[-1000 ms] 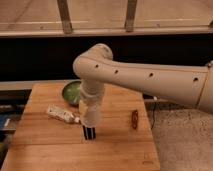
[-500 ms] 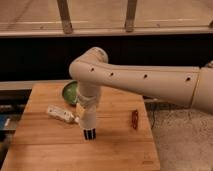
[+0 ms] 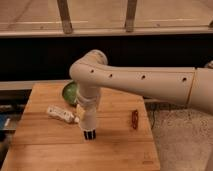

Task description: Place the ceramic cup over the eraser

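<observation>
1. A wooden table [image 3: 117,150] of pale planks fills the lower part of the view; its top shows lengthwise boards.
2. Behind the table runs a dark wall band [image 3: 150,55] under a pale ledge [image 3: 105,32], with two metal posts [image 3: 64,15] rising above it; speckled grey floor [image 3: 177,135] lies to the right of the table.
3. The robot's white arm [image 3: 145,82] reaches in from the right, bends at a rounded elbow and drops straight down over the middle of the table.
4. The claw [image 3: 89,134] is at the arm's lower end, a dark tip well above the table top; whether it is apart, together or clamped on anything cannot be told.
5. A green bowl [image 3: 69,92] sits at the back of the table, partly hidden by the arm; a long white bar [image 3: 61,113] lies just left of the arm; a small dark red object [image 3: 134,119] lies to the right, apart from the claw.
6. Neither the cup nor the eraser can be made out.
</observation>
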{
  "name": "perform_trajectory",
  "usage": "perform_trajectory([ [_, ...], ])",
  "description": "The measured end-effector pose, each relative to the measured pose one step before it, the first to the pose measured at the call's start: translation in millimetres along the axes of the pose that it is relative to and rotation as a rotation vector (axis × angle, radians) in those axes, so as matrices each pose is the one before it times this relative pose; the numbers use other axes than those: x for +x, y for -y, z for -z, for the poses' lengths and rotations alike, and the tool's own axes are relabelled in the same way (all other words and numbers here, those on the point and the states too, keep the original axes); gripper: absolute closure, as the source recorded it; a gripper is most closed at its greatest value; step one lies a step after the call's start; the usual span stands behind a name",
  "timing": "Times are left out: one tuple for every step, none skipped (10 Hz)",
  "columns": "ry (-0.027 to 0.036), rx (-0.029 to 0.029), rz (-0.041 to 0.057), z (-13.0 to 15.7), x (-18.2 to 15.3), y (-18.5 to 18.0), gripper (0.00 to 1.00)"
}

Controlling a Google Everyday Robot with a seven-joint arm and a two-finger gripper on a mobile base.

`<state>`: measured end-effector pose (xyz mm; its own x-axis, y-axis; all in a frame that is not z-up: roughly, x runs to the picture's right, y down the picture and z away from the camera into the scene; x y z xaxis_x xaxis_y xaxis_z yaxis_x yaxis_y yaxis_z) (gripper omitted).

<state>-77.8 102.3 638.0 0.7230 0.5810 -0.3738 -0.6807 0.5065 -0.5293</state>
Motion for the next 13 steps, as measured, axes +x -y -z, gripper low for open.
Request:
perform_trajectory([
  [-0.0043,0.00114,-0.0016,-1.98,0.91,0.7,0.87],
  [-0.00058,0.00012,0.00307,-0.3,-0.74,-1.03,0.86],
  [-0.00001,-0.0001,0.00088,-0.02,-0.26,-0.35,0.83],
  [-0.00032,0.00009,-0.00045,-0.07,0.23,0.22,0.75],
  [0.00002,-0.00012,0.00052,-0.04,-0.18,-0.21,0.64],
  [-0.00014,0.00001,-0.0005,-0.06,0.17,0.22,0.55],
  [-0.00002,-0.00013,0.00038,-0.05,-0.11,-0.15,0.44],
  [0.00005,0.00004,-0.00002,0.04,-0.01,0.01,0.34],
  [-0.00077,-0.00071,-0.00085,-0.56,0.28,0.34,0.25],
  [0.00017,0.00016,0.00026,0.11,-0.14,-0.08,0.21],
  [-0.00034,-0.00008,0.00004,-0.1,0.09,0.0,0.2],
  [0.00013,0.0001,-0.00019,0.07,0.02,0.04,0.2],
  [0.00032,0.00013,-0.00006,0.12,-0.06,0.04,0.2],
])
